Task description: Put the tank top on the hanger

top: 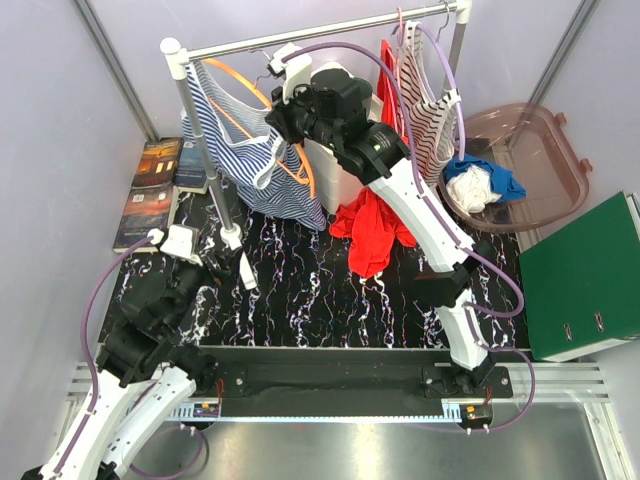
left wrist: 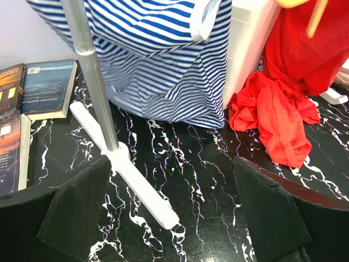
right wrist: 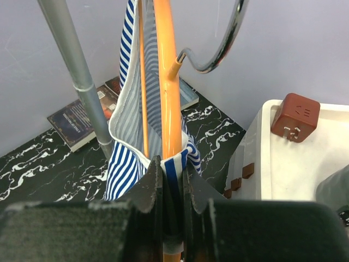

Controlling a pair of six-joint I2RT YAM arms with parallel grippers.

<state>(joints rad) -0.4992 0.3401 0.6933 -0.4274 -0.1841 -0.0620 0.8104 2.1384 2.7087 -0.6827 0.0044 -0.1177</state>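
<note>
Black, white-veined tabletop (top: pixel 330 300), pale walls around, metal rack (top: pixel 320 35) at the back.

Right gripper (right wrist: pixel 172 174): raised near the rack's rail. Jaws narrow, pinched on the orange hanger (right wrist: pixel 166 71), with a fold of the tank top (right wrist: pixel 128 158) caught between the pads alongside it. Hanger runs straight up from the jaws; its metal hook (right wrist: pixel 218 49) curves off above and right of them, hooked over the rack's rail. Tank top hangs around the hanger, white-edged opening left of and above the jaws, the rest dropping below. Rack post (right wrist: pixel 76 76) left of the jaws. White box (right wrist: pixel 294 164) to their right, a red-brown cube (right wrist: pixel 294 117) on it.

Left gripper (left wrist: pixel 174 207): well above the table, jaws wide, gripping nothing. Rack's white foot (left wrist: pixel 131 180) lies on the tabletop seen between the fingers (left wrist: pixel 76 202). Tank top's hem ahead of the jaws, reaching close to the table. Books (left wrist: pixel 43 87) ahead-left, crumpled red garment (left wrist: pixel 272 114) ahead-right.
</note>
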